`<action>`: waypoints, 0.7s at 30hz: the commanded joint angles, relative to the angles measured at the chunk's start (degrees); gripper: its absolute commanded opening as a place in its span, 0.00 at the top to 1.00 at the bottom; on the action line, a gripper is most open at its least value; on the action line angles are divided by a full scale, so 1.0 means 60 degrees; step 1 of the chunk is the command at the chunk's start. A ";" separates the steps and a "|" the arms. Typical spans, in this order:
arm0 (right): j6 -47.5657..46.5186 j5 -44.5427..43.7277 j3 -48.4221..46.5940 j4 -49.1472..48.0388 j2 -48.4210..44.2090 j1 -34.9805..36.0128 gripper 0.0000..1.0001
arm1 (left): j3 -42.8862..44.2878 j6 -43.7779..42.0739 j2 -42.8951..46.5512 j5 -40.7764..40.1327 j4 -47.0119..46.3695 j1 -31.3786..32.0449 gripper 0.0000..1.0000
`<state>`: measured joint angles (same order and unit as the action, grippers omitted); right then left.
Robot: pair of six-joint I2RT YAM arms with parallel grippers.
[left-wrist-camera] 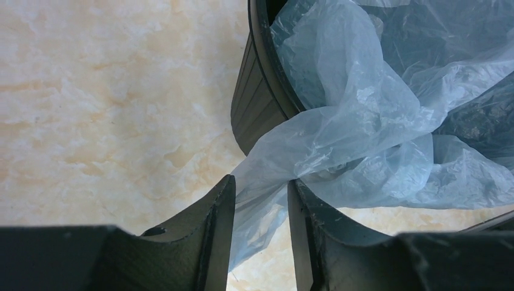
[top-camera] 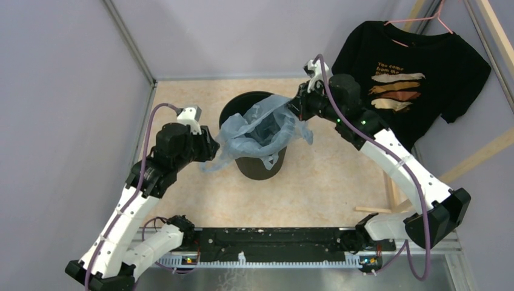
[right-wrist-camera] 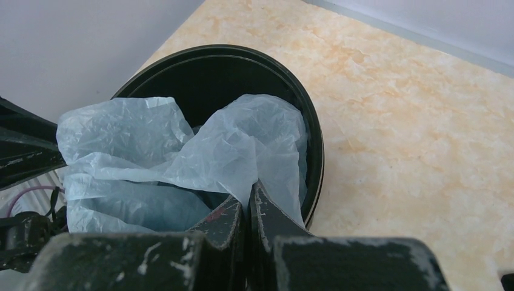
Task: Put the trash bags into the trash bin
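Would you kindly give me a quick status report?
Right gripper shut on trash bag. Left gripper straddles bag edge, grip unclear. Bag partly inside trash bin, draped over rim. Nothing blocking.

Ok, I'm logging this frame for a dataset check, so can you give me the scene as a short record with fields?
bag: light-blue trash bag, partly inside the bin, edges spilling over the rim
bin: black trash bin, upright on the table
left arm: left pincer closing on a bag edge outside the bin's left side
right arm: right pincer pinching the bag at the rim
background: black T-shirt hanging far right, untouched
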<state>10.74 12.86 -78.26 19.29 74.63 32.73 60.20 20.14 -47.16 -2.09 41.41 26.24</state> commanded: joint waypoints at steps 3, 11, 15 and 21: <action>0.0182 0.0327 -0.0258 -0.0582 0.0011 -0.0166 1.00 | 0.0226 -0.0039 -0.0491 -0.0132 -0.0631 -0.0037 0.67; 0.0424 0.0437 -0.0366 -0.0902 0.0378 -0.0606 1.00 | 0.1062 -0.0184 -0.1023 -0.1326 -0.0817 -0.0044 1.00; 0.0626 0.0895 -0.0752 -0.1040 0.1075 -0.1144 1.00 | 0.1673 -0.0484 -0.1565 -0.1762 -0.0943 -0.0052 1.00; 0.0753 0.1130 -0.1187 -0.1345 0.1999 -0.1591 1.00 | 0.2404 -0.0246 -0.2589 -0.2054 -0.1230 -0.0200 1.00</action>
<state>14.22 17.93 -81.32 14.85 84.20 25.02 71.33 18.68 -59.33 -11.51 37.32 26.02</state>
